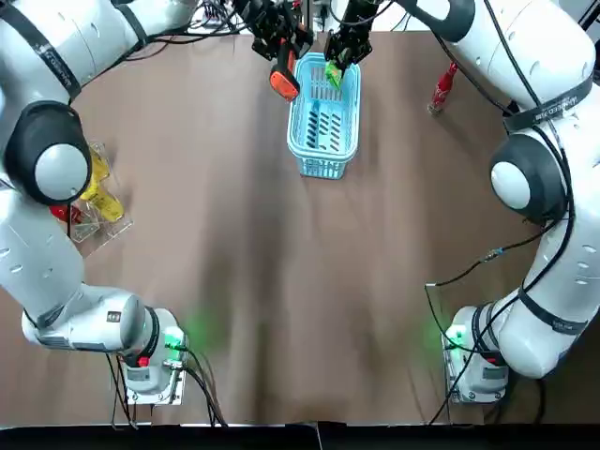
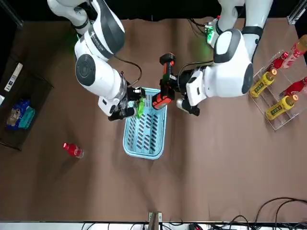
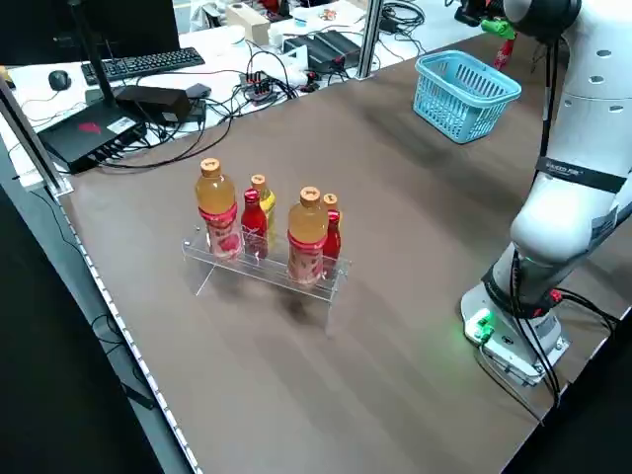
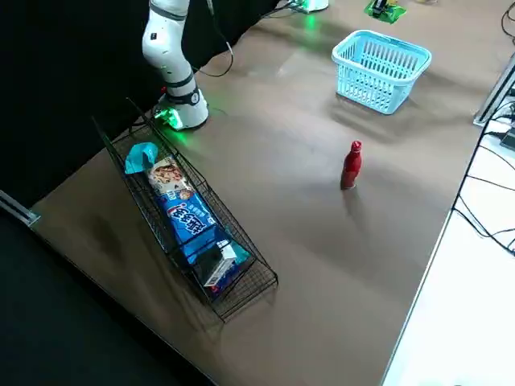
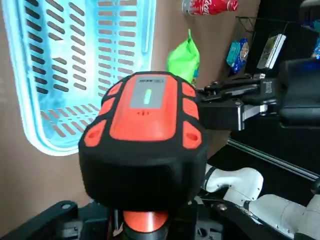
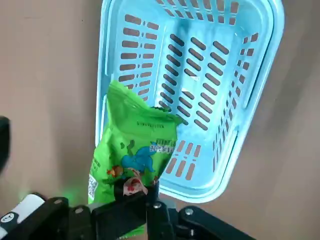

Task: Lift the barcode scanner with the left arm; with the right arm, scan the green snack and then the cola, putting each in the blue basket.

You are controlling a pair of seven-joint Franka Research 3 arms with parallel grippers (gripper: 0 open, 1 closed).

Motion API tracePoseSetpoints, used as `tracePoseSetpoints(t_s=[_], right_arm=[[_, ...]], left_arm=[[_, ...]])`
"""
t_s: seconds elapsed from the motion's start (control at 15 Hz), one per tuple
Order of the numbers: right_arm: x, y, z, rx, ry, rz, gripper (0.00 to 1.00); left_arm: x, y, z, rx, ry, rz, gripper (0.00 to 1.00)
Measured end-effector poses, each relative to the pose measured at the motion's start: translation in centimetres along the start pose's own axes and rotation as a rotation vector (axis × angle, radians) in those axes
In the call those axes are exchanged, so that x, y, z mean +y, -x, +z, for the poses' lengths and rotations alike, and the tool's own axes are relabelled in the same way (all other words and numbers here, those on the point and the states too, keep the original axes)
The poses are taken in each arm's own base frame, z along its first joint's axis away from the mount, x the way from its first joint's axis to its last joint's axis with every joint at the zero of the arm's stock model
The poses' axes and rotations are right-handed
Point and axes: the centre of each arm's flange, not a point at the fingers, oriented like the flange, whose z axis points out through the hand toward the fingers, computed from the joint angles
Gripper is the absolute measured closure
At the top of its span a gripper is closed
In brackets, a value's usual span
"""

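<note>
Brown tabletop carried the blue basket; above its far rim your right gripper pinched the green snack beside the barcode scanner clamped in your left gripper, presumably for scanning. Your cola stood upright, well apart from the basket.

The left arm and the right arm wear glossy white, rounded shells with dark grey caps at the joints. Thin black bands with small white lettering ring the links. Each base is a grey square mounting plate with a green light glowing above it. The left base also carries a small red button. Thin black cables leave both bases. The left gripper and right gripper are matt black.
</note>
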Motion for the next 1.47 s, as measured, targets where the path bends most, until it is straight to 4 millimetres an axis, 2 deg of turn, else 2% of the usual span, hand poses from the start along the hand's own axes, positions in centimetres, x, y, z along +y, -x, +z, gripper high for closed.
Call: tracePoseSetpoints(t_s=[0.53, 1.13, 1.27, 1.47], right_arm=[[0.0, 0.0, 0.0, -0.002, -0.006, 0.001, 0.98], [0.1, -0.1, -0.1, -0.001, -0.007, 0.003, 0.98], [0.3, -0.2, -0.2, 0.001, -0.008, 0.007, 0.98], [1.2, -0.6, -0.6, 0.007, -0.009, 0.022, 0.98]], left_arm=[[1.7, 0.8, 1.6, -0.032, 0.046, -0.032, 0.64], [1.6, 0.7, 1.5, -0.031, 0.049, -0.057, 0.64], [0.7, 0.1, 0.2, -0.008, 0.044, -0.068, 0.64], [-2.9, -1.5, -4.6, 0.090, -0.071, -0.069, 0.64]])
